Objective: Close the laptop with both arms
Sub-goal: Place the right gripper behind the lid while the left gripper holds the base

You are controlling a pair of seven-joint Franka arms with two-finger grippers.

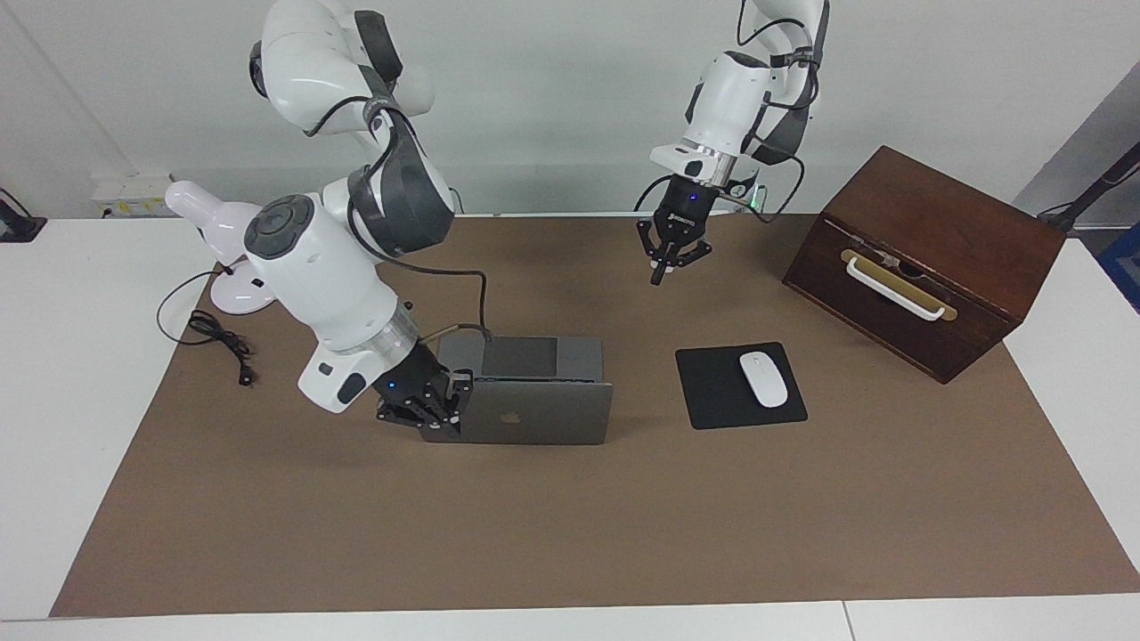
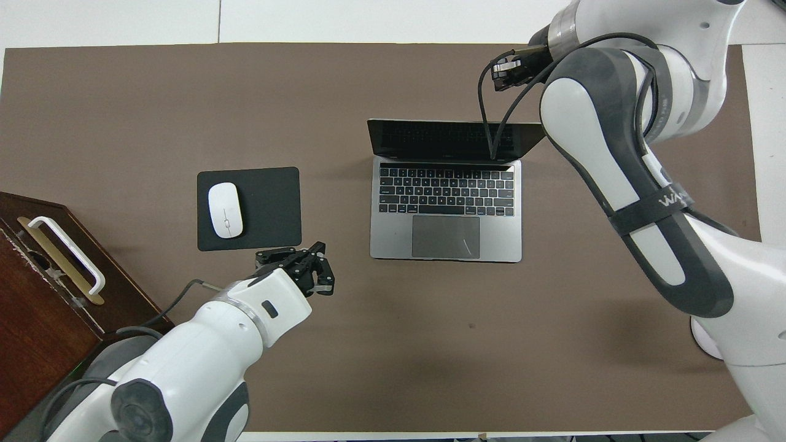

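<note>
The silver-grey laptop (image 1: pixel 534 414) stands open on the brown mat (image 1: pixel 570 516), with its lid leaning back and the apple logo showing in the facing view. Its keyboard and trackpad show in the overhead view (image 2: pixel 446 212). My right gripper (image 1: pixel 443 414) is high against the back of the lid, at the corner toward the right arm's end of the table. It also shows in the overhead view (image 2: pixel 508 66), over the mat beside that lid corner. My left gripper (image 1: pixel 672 260) is shut and empty, up in the air over bare mat; in the overhead view (image 2: pixel 302 270) it is beside the mouse pad.
A black mouse pad (image 1: pixel 712 392) with a white mouse (image 1: pixel 764 379) lies beside the laptop toward the left arm's end. A dark wooden box (image 1: pixel 926 258) with a white handle stands at that end. A white lamp (image 1: pixel 214 223) and black cable (image 1: pixel 218 343) are at the right arm's end.
</note>
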